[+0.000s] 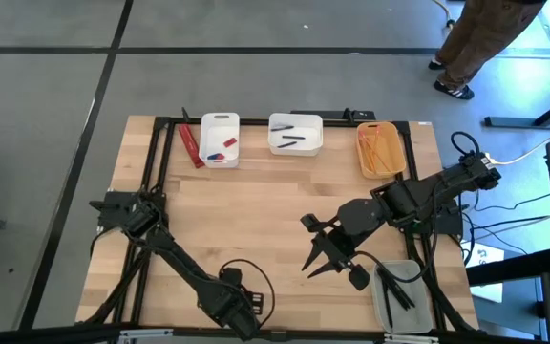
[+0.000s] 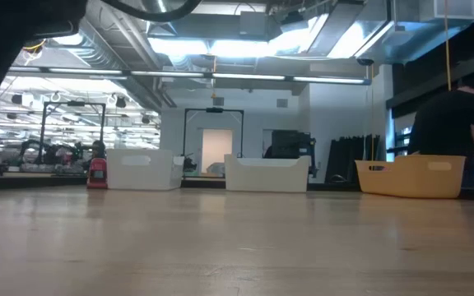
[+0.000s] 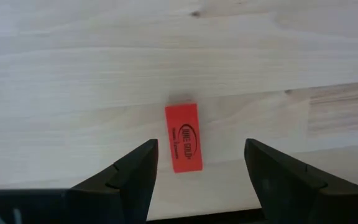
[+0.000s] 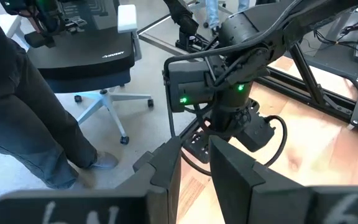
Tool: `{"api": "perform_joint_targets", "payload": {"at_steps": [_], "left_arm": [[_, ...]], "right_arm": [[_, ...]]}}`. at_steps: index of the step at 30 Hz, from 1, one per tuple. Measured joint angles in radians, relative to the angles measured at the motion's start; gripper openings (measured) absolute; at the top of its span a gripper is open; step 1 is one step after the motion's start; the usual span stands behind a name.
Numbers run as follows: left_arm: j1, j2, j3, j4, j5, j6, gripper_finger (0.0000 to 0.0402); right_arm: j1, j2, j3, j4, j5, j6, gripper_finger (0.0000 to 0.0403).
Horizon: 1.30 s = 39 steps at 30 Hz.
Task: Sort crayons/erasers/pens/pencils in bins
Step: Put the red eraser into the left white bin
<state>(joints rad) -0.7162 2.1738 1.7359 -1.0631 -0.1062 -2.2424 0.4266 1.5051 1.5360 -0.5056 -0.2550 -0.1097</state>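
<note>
A red-orange eraser (image 3: 183, 137) with dark print lies flat on the wooden table. My left gripper (image 3: 201, 146) points down over it, open, a finger on either side, touching nothing. In the high view this gripper (image 1: 242, 315) is near the table's near edge and hides the eraser. My right gripper (image 1: 325, 256) hangs above the table's middle right, slightly open (image 4: 195, 177) and empty. At the far edge stand a narrow white bin (image 1: 220, 139) with erasers, a wider white bin (image 1: 295, 134) with pens, and a yellow-orange bin (image 1: 381, 150) with pencils. A translucent grey bin (image 1: 404, 298) sits near right.
A red box (image 1: 191, 146) lies beside the narrow white bin. A black frame (image 1: 160, 153) runs around the table top. Bare wood (image 1: 256, 210) lies between the arms and the far bins. A person (image 1: 480, 43) stands beyond the far right corner.
</note>
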Motion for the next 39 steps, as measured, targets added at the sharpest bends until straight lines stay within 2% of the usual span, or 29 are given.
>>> {"api": "perform_joint_targets", "payload": {"at_steps": [10, 25, 33, 39], "left_arm": [[0.001, 0.0, -0.003, 0.011, 0.012, -0.034, 0.0231], [-0.004, -0.004, -0.119, 0.143, 0.015, -0.078, 0.0231], [-0.004, -0.008, -0.135, 0.159, 0.018, -0.076, 0.0231], [-0.004, -0.006, -0.135, 0.145, 0.046, -0.056, 0.0199]], "right_arm": [[0.0, 0.0, 0.0, 0.0, 0.0, 0.0, 0.0085], [0.0, 0.0, 0.0, 0.0, 0.0, 0.0, 0.0085], [0.0, 0.0, 0.0, 0.0, 0.0, 0.0, 0.0085], [0.0, 0.0, 0.0, 0.0, 0.0, 0.0, 0.0085]]}}
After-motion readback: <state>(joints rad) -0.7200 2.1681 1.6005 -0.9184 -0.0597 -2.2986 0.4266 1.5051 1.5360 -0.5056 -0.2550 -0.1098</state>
